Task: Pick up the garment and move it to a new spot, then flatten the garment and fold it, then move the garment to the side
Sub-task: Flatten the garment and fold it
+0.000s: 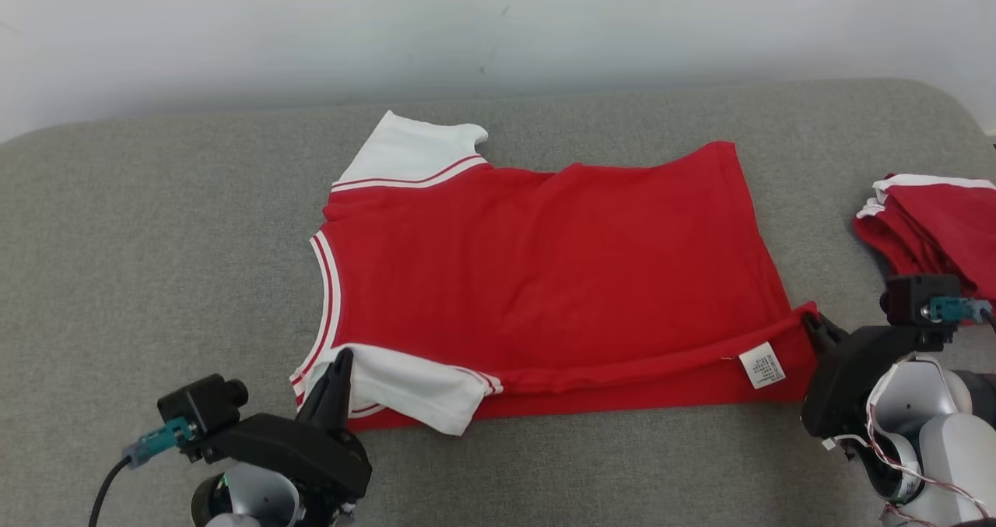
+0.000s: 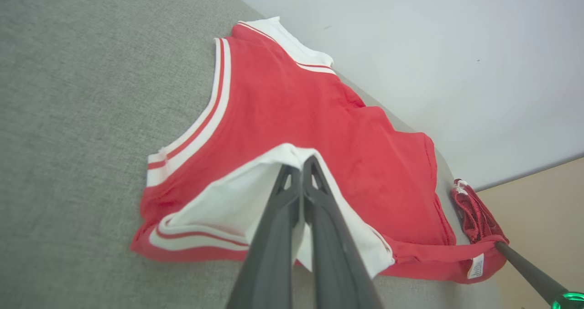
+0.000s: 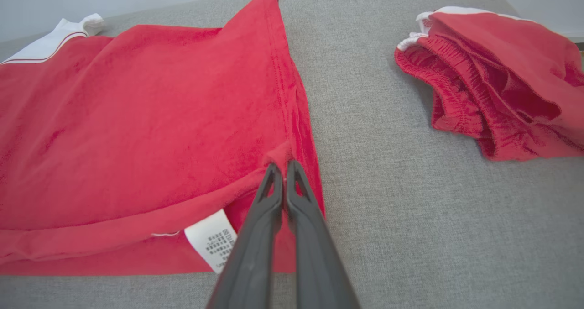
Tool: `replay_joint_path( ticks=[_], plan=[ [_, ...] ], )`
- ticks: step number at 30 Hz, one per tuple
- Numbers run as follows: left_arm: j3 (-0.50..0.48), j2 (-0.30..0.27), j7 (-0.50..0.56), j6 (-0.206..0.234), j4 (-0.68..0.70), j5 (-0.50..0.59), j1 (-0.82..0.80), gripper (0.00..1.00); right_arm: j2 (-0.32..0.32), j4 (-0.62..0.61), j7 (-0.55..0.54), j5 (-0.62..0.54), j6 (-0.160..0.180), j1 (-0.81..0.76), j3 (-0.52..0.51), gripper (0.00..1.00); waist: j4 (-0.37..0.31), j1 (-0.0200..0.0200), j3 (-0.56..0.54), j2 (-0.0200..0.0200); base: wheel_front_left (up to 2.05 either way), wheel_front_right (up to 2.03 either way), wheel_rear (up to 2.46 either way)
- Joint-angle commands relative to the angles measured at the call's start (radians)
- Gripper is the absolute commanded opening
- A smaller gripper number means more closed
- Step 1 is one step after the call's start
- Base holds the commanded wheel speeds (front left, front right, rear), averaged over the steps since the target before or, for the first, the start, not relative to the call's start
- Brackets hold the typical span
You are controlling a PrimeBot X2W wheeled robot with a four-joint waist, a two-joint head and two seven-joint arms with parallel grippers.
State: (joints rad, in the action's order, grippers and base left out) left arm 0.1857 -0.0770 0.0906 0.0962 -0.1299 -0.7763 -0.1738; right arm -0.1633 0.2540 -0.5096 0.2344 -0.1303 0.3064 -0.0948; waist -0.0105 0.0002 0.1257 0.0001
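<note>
The left gripper (image 1: 340,360) sits at the shirt's (image 1: 545,262) near left corner. Its two dark fingers are pressed together on the white near sleeve (image 1: 412,387). In the left wrist view the sleeve's edge is raised and draped over the tips of the left gripper (image 2: 301,165), so it seems to be pinching that cloth, though the contact itself is hidden.

The red shirt lies spread flat on a grey cushion (image 1: 156,239), with its striped neckline to the left and its hem to the right. The other white sleeve (image 1: 405,153) is at its far left corner. The shirt's near edge is folded over in a long strip, and a white label (image 1: 762,365) shows near the right end of it.

The right gripper (image 1: 813,321) is at the shirt's near right corner, fingers closed on a small pucker of red hem at the tips (image 3: 284,167). To the right of the shirt, well apart from it, is a crumpled pile of red shorts (image 1: 934,223) with white trim.
</note>
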Motion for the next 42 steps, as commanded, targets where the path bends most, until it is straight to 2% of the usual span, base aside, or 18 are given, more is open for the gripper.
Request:
replay_joint_path(
  ticks=[1, 6, 13, 25, 26, 27, 28, 35, 39, 42],
  plan=[
    [0.001, 0.001, -0.005, 0.001, -0.003, 0.009, -0.014, 0.00, -0.010, 0.003, 0.005, -0.004, 0.000, 0.008, 0.003, 0.00, 0.001, -0.0002, 0.022, -0.0001, 0.00, 0.00, 0.00],
    [-0.004, 0.010, -0.059, 0.015, -0.086, 0.016, -0.101, 0.00, -0.022, 0.075, 0.040, -0.004, 0.000, 0.090, 0.028, 0.00, 0.004, -0.0002, 0.059, -0.0001, 0.00, 0.00, 0.00],
    [0.007, 0.017, -0.091, 0.001, -0.163, 0.001, -0.176, 0.00, -0.027, 0.161, 0.111, -0.008, 0.000, 0.160, 0.032, 0.00, 0.008, -0.0002, 0.083, -0.0001, 0.00, 0.00, 0.00],
    [0.025, 0.015, -0.116, -0.012, -0.249, 0.016, -0.259, 0.00, -0.023, 0.263, 0.166, -0.019, 0.000, 0.186, 0.034, 0.00, -0.003, -0.0002, 0.086, -0.0001, 0.00, 0.00, 0.00],
    [0.025, 0.015, -0.119, -0.014, -0.258, 0.015, -0.263, 0.02, -0.020, 0.266, 0.171, -0.019, 0.000, 0.189, 0.031, 0.00, -0.005, -0.0002, 0.085, -0.0001, 0.00, 0.00, 0.00],
    [0.025, 0.016, -0.121, -0.015, -0.266, 0.013, -0.268, 0.27, -0.018, 0.271, 0.176, -0.021, 0.000, 0.192, 0.031, 0.34, -0.006, -0.0002, 0.084, -0.0001, 0.00, 0.00, 0.00],
    [0.024, 0.015, -0.129, -0.009, -0.276, 0.020, -0.271, 1.00, -0.014, 0.276, 0.184, -0.021, 0.000, 0.195, 0.027, 1.00, -0.008, -0.0002, 0.082, -0.0001, 0.00, 0.00, 0.00],
    [0.046, -0.013, -0.202, -0.012, -0.302, 0.078, -0.247, 1.00, 0.003, 0.277, 0.233, -0.020, 0.000, 0.192, 0.023, 1.00, -0.016, -0.0002, 0.053, -0.0001, 0.00, 0.00, 0.00],
    [0.063, -0.052, -0.271, 0.011, -0.282, 0.146, -0.196, 1.00, 0.002, 0.245, 0.251, -0.007, 0.000, 0.159, 0.008, 1.00, -0.016, -0.0002, 0.035, -0.0001, 0.00, 0.00, 0.00],
    [0.106, -0.095, -0.281, 0.037, -0.265, 0.220, -0.140, 1.00, -0.004, 0.216, 0.234, -0.011, 0.000, 0.119, -0.006, 1.00, -0.014, -0.0002, 0.025, -0.0001, 0.00, 0.00, 0.00]
  ],
)
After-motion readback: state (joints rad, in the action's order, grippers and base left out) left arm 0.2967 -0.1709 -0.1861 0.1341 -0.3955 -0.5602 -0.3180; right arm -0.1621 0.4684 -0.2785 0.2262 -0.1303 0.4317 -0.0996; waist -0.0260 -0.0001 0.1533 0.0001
